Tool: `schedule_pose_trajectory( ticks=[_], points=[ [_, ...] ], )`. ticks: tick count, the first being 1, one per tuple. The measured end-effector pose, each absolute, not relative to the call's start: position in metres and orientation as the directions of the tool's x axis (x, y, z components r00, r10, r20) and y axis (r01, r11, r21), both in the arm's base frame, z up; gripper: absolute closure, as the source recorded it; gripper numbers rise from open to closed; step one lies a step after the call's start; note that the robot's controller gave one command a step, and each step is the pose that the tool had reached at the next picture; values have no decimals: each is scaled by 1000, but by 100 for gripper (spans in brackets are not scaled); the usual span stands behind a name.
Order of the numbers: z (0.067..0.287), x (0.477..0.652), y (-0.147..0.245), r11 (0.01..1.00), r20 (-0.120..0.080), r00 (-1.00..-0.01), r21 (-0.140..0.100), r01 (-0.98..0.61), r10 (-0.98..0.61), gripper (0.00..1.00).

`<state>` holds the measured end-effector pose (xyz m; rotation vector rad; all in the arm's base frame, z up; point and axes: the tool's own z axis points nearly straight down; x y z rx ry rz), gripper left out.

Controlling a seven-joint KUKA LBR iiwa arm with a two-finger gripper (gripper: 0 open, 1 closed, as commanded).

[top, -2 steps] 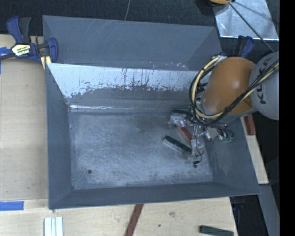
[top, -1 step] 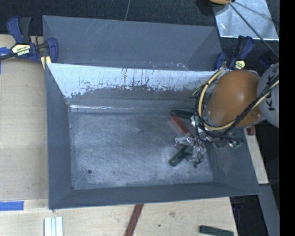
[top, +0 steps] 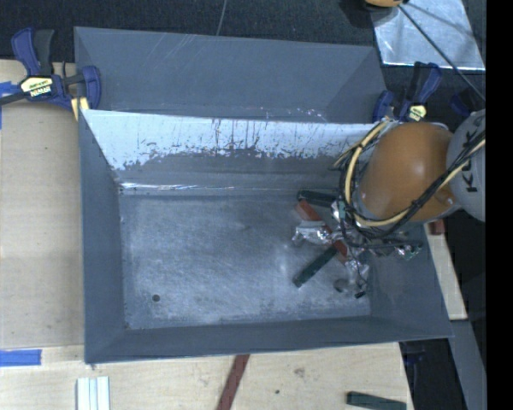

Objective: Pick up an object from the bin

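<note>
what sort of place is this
Probably a robotics lab bench: a cabled robot arm reaches into a grey metal bin with a dark stick lying inside.

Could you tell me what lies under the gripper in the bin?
A dark stick pokes out leftward from under the gripper, a silvery piece beside it. The rest of the stick, and anything else beneath, is hidden by the gripper and orange cover.

- The tool (top: 352, 272) hangs over the right part of the bin (top: 103, 229) floor
- A stick-like thing (top: 312, 269) lies on the floor just left of it
</note>
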<state>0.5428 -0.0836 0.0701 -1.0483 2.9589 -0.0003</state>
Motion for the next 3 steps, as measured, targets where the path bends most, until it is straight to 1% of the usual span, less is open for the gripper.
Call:
schedule_pose_trajectory(
  ticks=[1,2,3],
  points=[
    [71,543,-83,777,-4,-777,-1,-629,-629,100],
    [71,543,-83,777,-4,-777,-1,-629,-629,100],
    [236,572,-82,763,-7,-763,-6,-647,-647,100]
  ],
)
